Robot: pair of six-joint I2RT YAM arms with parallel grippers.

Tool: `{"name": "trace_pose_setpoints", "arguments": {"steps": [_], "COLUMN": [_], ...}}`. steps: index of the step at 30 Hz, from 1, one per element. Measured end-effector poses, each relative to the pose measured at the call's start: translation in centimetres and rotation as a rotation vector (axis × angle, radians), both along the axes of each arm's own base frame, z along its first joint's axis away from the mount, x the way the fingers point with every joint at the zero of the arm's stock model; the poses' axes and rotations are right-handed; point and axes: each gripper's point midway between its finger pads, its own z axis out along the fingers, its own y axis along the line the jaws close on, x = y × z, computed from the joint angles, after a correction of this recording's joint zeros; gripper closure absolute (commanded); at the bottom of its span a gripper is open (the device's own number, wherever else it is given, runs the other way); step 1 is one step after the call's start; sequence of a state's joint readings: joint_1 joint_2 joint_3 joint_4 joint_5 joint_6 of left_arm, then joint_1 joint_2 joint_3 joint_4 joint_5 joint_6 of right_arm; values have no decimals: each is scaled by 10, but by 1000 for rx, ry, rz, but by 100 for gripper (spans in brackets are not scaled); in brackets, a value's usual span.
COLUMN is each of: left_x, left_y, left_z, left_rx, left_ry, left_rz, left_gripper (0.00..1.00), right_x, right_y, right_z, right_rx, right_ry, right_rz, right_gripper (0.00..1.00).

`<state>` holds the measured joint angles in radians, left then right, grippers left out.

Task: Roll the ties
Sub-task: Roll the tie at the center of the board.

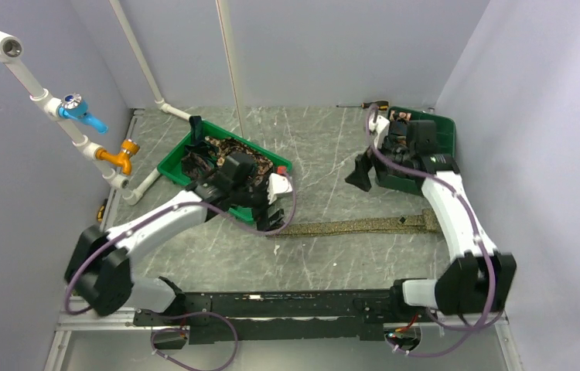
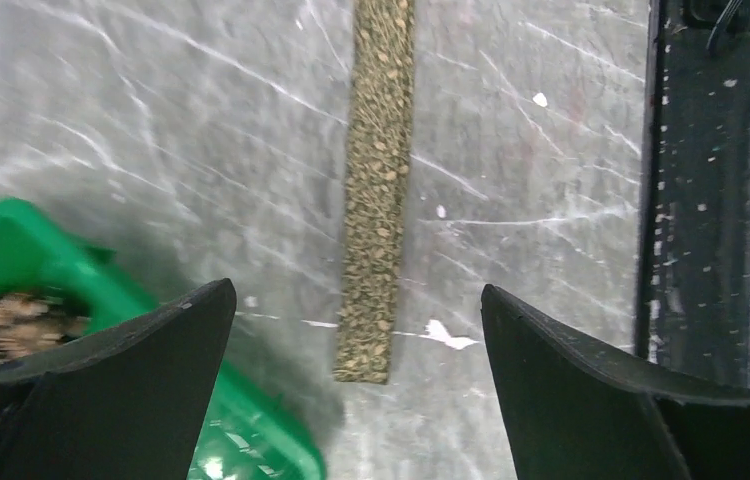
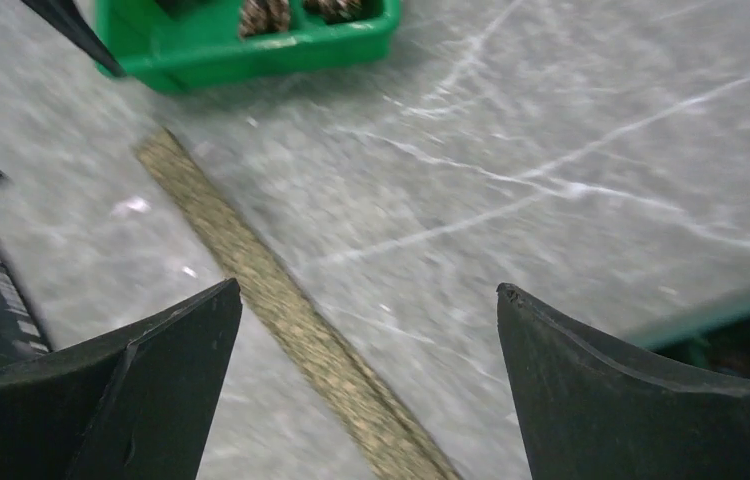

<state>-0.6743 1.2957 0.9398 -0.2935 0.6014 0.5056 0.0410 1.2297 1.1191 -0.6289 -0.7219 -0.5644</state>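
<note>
Jaws both wide open, empty; tie (image 2: 376, 200) flat on bench (image 1: 325, 147) looks soft, limp, light, so pinch narrow end nr left jaws.

White arms (image 1: 159, 222), black joints (image 1: 105, 277), purple cables (image 1: 482, 243)

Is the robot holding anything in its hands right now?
No, nothing. The left gripper and the right gripper are both open and empty; the olive-tan tie lies flat on the table.
</note>
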Motion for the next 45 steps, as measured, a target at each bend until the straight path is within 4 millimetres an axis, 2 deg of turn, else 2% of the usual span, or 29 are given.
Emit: {"name": "trace_pose_setpoints", "arguments": {"steps": [2, 4, 7, 10, 12, 13, 14, 16, 20, 23, 25, 29, 34, 39, 45], "left_x": [5, 0, -15, -25, -23, -22, -20, -14, -4, -1, 2, 3, 3, 5, 4], "left_y": [-4, 1, 14, 21, 22, 22, 23, 24, 24, 23, 26, 27, 29, 33, 37], "left_z": [-18, -37, -56, -65, -72, -75, -78, -84, -92, -98, -105, -116, -124, -131, -140], "left_rx": [23, 38, 13, -17, -48, -56, -63, -73, -90, -96, -88, -72, -59, -39, -4], "left_ry": [114, 244, 394, 515, 581, 607, 633, 677, 733, 768, 787, 826, 845, 842, 818], "left_rz": [19, 81, 222, 360, 460, 500, 545, 634, 740, 794, 840, 889, 921, 959, 998], "left_gripper": [1, 1, 3, 16, 33, 43, 48, 49, 49, 49, 50, 55, 68, 76, 84], "right_x": [11, 23, 21, 11, 9, 7, 5, -5, -28, -37, -40, -49, -66, -74, -87], "right_y": [13, 23, 33, 44, 55, 62, 67, 79, 94, 95, 94, 103, 135, 158, 184], "right_z": [-6, -18, -37, -48, -54, -58, -63, -81, -108, -120, -126, -132, -145, -161, -160], "right_rx": [106, 202, 315, 384, 405, 409, 407, 387, 327, 294, 277, 248, 201, 167, 160], "right_ry": [141, 274, 437, 574, 643, 672, 695, 757, 837, 855, 859, 863, 910, 974, 988], "right_rz": [-17, -58, -138, -205, -217, -218, -220, -229, -242, -259, -267, -253, -165, -122, -59], "right_gripper": [0, 0, 0, 1, 6, 11, 14, 28, 68, 91, 100, 100, 100, 100, 100]}}
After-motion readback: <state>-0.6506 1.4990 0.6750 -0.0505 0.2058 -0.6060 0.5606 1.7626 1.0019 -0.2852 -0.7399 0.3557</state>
